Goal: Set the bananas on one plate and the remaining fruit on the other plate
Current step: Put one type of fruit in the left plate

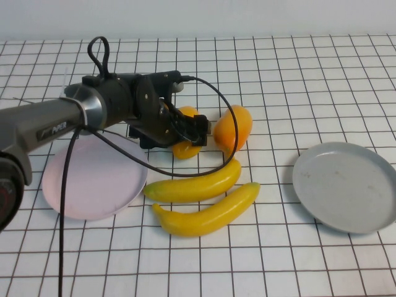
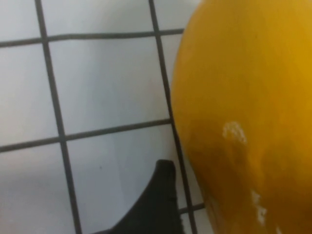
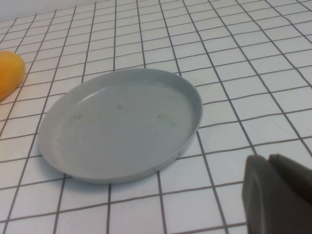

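**Desk:** What's the risk in this shot?

**Photographer:** The left gripper point(image 1: 189, 131) sits low over the nearer mango-like fruit point(image 1: 185, 147), its fingers spread as wide as they go and holding nothing. In the left wrist view that fruit point(image 2: 243, 117) fills one side, with a dark fingertip point(image 2: 156, 204) just beside it on the tabletop point(image 1: 278, 74). My judgement: the fruit is plump and glossy, so a squeeze off its middle could squirt it sideways into the second orange fruit point(image 1: 233, 127), which lies just beside it, or into the bananas point(image 1: 198, 184) right below. A nudge there would scatter the cluster.

**Desk:** And the arm's pose?

**Photographer:** The left arm reaches in from the robot's left, stretched nearly level over the pale pink plate point(image 1: 93, 185), wrist angled down toward the fruit, its cable looping over the plate's rim. A low carry back could drag that cable across the plate.

**Desk:** The other arm?

**Photographer:** Out of the high view. The right gripper point(image 3: 278, 195) shows only in its own camera, fingers shut and empty, parked near the grey plate point(image 3: 122, 122).

**Desk:** Where do things stand?

**Photographer:** Both plates are bare. Both bananas lie side by side between them, the grey plate point(image 1: 346, 185) well apart on the robot's right.
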Tool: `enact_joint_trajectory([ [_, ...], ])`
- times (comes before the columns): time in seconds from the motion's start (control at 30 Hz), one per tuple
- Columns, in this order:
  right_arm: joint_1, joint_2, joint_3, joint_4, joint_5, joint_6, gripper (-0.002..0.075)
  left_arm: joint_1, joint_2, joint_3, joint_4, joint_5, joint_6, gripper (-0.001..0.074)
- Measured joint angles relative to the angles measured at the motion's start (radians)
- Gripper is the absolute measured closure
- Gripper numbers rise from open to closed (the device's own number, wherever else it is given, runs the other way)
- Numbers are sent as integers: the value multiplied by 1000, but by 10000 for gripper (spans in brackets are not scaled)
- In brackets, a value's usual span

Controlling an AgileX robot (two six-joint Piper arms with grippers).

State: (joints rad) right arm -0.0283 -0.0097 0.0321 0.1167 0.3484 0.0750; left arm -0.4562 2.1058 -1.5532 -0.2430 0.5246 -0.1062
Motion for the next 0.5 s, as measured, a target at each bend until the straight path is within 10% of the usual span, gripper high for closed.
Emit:
enact_joint_trajectory([
  [0.23,0,0,0,0,0,0,742,0,0,-16,82,26,0,229],
  [0.5,0,0,0,0,0,0,742,0,-85,-36,230,63,0,228],
])
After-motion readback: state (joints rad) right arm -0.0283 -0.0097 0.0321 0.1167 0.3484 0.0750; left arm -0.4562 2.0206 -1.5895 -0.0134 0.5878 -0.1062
